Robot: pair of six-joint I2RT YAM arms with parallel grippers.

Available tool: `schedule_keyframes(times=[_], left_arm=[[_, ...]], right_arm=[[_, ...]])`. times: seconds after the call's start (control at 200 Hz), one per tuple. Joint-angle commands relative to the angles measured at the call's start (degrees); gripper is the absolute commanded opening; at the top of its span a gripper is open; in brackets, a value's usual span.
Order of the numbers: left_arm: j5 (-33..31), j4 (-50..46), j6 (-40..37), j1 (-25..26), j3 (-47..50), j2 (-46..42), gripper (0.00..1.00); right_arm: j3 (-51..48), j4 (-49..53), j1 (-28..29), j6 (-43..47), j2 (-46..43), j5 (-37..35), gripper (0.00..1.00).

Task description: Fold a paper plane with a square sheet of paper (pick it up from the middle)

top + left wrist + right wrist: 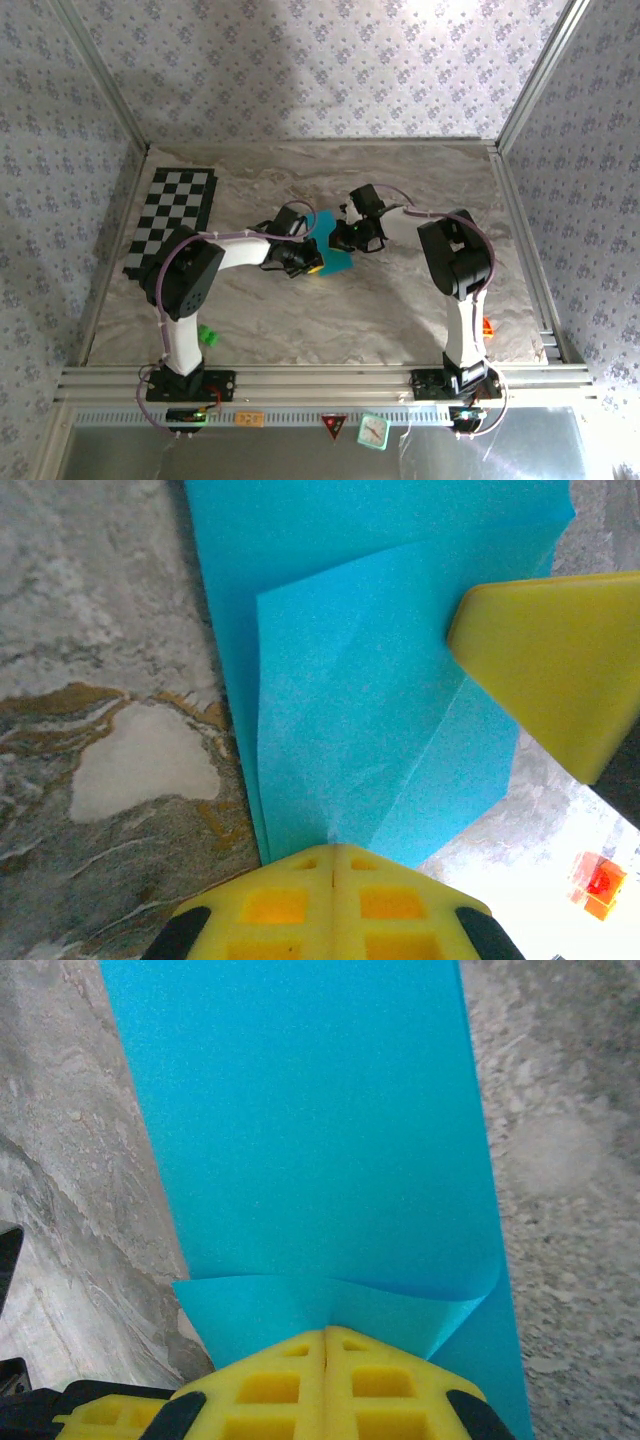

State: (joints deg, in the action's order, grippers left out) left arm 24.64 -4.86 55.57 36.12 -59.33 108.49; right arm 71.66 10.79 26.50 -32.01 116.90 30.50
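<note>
The thin cyan-blue paper sheet, creased with a folded flap, sits mid-way across the grey marbled tabletop. The left gripper and right gripper each pinch its edge, jaws fully closed. From above they hide much of it.

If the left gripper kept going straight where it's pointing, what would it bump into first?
The square sheet of paper: the left gripper is shut on its edge, so it would push the sheet ahead. The right gripper's yellow finger sits off to one side, probably outside that line.
</note>
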Motion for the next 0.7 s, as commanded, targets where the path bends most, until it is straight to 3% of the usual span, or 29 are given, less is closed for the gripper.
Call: schedule_keyframes(times=[0.0,0.24,0.695], left_arm=[[-1.71,-8.04,-0.82,0.49,1.14,0.94,0.0],[-2.5,-9.26,-1.34,0.42,0.56,0.67,0.0],[-2.83,-11.81,-1.52,0.35,0.9,0.57,0.0]], right_arm=[[0.68,2.09,0.13,1.89,1.24,-0.74,0.05],[-1.85,1.64,2.77,4.74,-4.14,-0.42,0.06],[-0.88,2.22,0.32,3.62,1.96,-3.44,0.05]])
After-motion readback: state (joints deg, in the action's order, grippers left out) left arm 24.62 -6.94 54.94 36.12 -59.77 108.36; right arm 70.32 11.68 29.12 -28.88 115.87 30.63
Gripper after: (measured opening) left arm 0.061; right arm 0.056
